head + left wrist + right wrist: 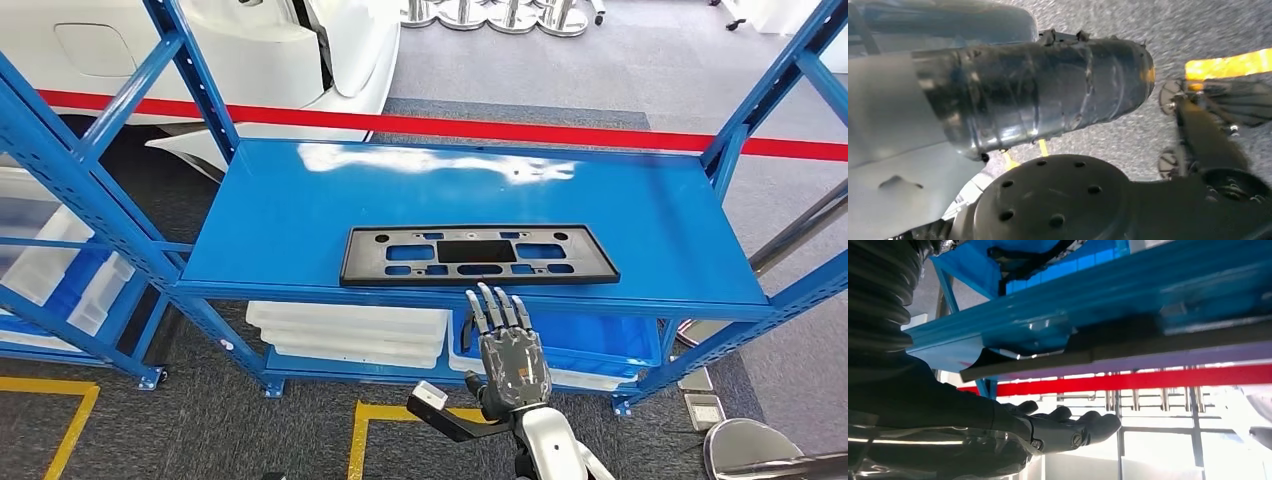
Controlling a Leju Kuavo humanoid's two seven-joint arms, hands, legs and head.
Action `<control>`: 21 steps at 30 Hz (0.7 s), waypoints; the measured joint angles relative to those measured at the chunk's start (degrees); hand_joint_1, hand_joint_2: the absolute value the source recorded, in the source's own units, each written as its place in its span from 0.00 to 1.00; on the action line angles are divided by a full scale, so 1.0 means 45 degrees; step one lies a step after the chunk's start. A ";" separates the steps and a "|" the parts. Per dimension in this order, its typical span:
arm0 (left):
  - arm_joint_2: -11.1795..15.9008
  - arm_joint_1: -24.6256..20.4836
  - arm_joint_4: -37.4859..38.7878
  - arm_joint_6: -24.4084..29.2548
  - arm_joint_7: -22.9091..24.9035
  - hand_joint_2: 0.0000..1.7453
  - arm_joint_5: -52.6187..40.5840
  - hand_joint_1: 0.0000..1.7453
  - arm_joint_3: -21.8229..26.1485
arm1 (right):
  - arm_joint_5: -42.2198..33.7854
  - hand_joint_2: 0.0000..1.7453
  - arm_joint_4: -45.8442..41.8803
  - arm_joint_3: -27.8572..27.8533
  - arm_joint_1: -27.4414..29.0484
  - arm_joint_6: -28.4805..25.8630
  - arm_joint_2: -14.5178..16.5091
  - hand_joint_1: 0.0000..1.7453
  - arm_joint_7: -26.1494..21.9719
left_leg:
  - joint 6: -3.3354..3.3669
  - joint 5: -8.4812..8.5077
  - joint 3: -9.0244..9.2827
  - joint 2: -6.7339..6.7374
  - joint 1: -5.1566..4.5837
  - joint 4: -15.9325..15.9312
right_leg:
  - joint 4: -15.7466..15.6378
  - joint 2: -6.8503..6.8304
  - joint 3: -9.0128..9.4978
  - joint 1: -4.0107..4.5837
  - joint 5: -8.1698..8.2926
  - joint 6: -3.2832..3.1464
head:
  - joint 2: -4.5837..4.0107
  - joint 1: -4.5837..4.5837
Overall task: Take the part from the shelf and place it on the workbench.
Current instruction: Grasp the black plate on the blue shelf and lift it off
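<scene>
Fingers of your right hand: extended and slightly spread, holding nothing, tips raised to the front lip of the shelf.

Item 1, part: black flat rectangular frame with cut-outs. It lay flat on the blue shelf board, just beyond your fingertips, long edge parallel to the lip. Untouched; from the right wrist view its dark edge ran above the fingers with a gap between. Likely you held the hand low and open so the fingers could slide in under or against the near edge.

Item 2, shelf frame: blue uprights stood to either side of the fingers, well apart. White bins sat on the lower tier below the fingers.

Item 3, red barrier band: stretched beyond the shelf, far past the fingertips.

Item 4, left hand: hanging low by your body; you could not tell its fingers' state from the blurred wrist view.

Item 5, workbench: placement not yet begun.
</scene>
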 joint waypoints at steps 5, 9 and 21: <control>-0.0126 0.0011 0.0008 -0.0005 -0.0035 0.00 0.0135 0.00 -0.0021 | -0.0562 1.00 0.0148 0.0007 0.0010 0.0009 -0.0027 0.00 0.0214 | 0.0693 -0.0098 -0.0042 -0.0090 -0.0068 -0.0012 | 0.0468 0.0030 -0.0217 -0.0023 -0.0275 0.0224 | 0.0000 0.0121; -0.0340 -0.0001 0.0008 0.0057 -0.0026 0.00 0.0212 0.00 -0.0021 | -0.0918 1.00 0.0276 0.0006 0.0041 0.0004 -0.0090 0.00 0.0375 | 0.0863 -0.0066 -0.0040 -0.0100 -0.0183 -0.0075 | 0.3534 0.0036 -0.1684 -0.0022 -0.1674 0.0212 | 0.0000 0.0165; -0.0471 -0.0036 0.0008 0.0084 -0.0077 0.00 0.0391 0.00 -0.0039 | -0.3063 0.00 0.0393 -0.0040 -0.0098 0.0209 -0.0091 0.00 0.0063 | 0.0711 -0.0360 0.0126 -0.0084 -0.0466 -0.0103 | -0.0536 0.0079 -0.0009 0.0540 0.0468 -0.0876 | 0.0000 0.0143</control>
